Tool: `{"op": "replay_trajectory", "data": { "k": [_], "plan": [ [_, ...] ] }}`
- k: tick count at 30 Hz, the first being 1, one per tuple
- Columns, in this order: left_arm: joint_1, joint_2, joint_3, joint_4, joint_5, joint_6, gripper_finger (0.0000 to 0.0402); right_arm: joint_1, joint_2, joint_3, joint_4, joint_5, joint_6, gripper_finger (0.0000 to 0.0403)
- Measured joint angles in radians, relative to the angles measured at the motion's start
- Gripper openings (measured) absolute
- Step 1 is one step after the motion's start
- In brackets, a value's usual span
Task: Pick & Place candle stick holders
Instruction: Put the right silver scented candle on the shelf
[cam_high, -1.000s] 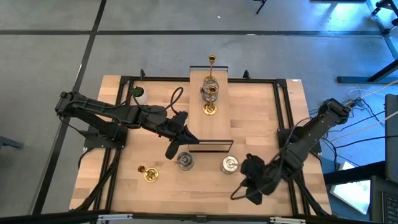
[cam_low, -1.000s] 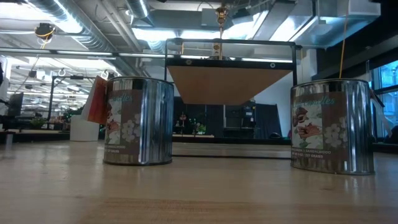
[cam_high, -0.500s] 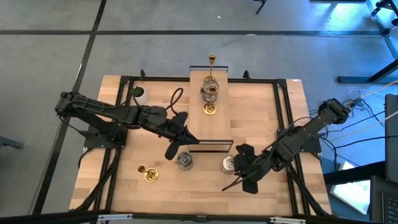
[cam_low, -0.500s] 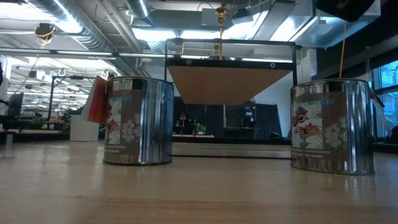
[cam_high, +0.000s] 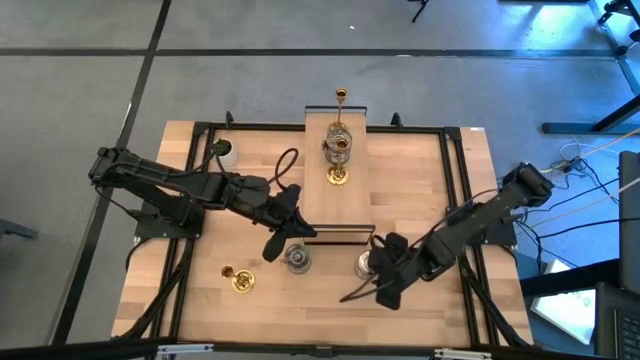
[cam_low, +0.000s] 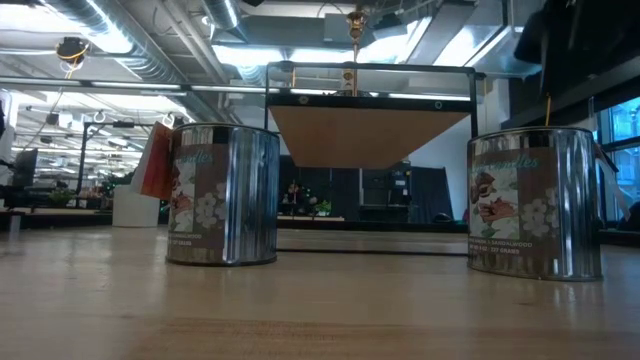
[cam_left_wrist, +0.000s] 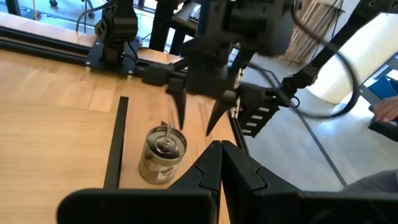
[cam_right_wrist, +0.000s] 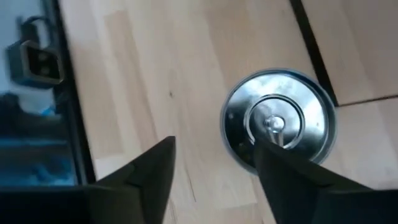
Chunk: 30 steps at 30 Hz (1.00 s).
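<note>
Two squat silver candle stick holders stand on their bases near the table's front: the left one (cam_high: 297, 258) and the right one (cam_high: 367, 263), (cam_low: 535, 205). My right gripper (cam_right_wrist: 214, 168) hovers open just over the right holder (cam_right_wrist: 277, 121) without touching it. My left gripper (cam_left_wrist: 221, 152) is shut and empty, a little beyond the left holder. A slim brass holder (cam_high: 238, 280) stands at the front left. Two more brass ones (cam_high: 338, 175), (cam_high: 341, 95) and a silver one (cam_high: 338, 145) sit on the raised shelf.
The raised wooden shelf (cam_high: 325, 205) juts in from the table's far edge to its middle. A white cup with green inside (cam_high: 222, 150) stands at the far left. A black frame rail (cam_high: 455, 200) runs along the table's sides. Bare wood lies along the front edge.
My right gripper has travelled a short way toward the left and a little toward the far edge, ending over the right silver holder. Its dark body has come into the low view's upper right. The holders have stayed put.
</note>
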Motion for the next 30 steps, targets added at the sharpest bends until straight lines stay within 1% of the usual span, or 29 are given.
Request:
{"op": "replay_trajectory", "data": {
  "k": [5, 10, 18, 21, 26, 30],
  "plan": [
    [-0.005, 0.000, 0.000, -0.002, 0.000, 0.000, 0.0002, -0.013, 0.014, 0.000, 0.007, -0.001, 0.118, 0.0272],
    [-0.005, 0.000, 0.000, -0.006, 0.000, -0.002, 0.0002, -0.019, 0.013, 0.000, 0.003, -0.001, 0.196, 0.0325],
    [-0.005, 0.000, 0.000, -0.006, 0.000, -0.001, 0.0002, -0.058, 0.013, 0.000, -0.084, -0.002, 0.359, 0.0392],
    [-0.005, 0.000, 0.000, -0.006, 0.000, 0.000, 0.0002, -0.084, 0.013, 0.000, -0.088, -0.007, 0.399, 0.0398],
    [-0.005, 0.000, 0.000, -0.006, -0.005, -0.001, 0.0002, -0.121, 0.012, 0.000, -0.084, -0.059, 0.424, 0.0400],
    [-0.005, 0.000, 0.000, -0.006, -0.002, -0.002, 0.0002, -0.136, 0.013, 0.000, -0.084, -0.063, 0.459, 0.0400]
  ]
}}
